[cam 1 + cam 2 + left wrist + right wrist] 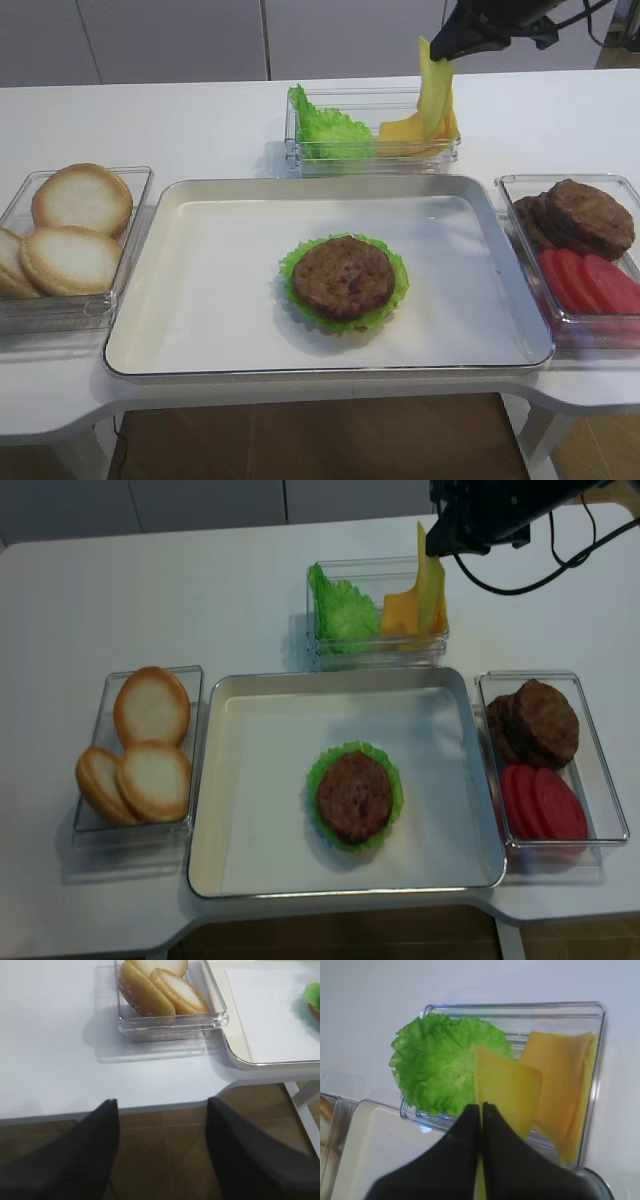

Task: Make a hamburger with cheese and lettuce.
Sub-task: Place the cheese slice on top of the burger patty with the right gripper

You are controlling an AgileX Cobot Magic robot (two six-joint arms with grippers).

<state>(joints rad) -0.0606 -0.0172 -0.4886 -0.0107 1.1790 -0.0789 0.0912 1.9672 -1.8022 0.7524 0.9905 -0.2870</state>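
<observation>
In right claw, cheese hanging vertically

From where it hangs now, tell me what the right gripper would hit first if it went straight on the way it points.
Probably the clear container below, or the stacked cheese slices in it. The right gripper, shut on one cheese slice, points down over it; depth is unclear.

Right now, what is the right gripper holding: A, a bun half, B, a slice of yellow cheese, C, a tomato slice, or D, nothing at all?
B. The right gripper is shut on a cheese slice, which hangs lifted above the clear container holding more cheese and loose lettuce leaves. The hamburger on the tray has no cheese on it yet.
</observation>
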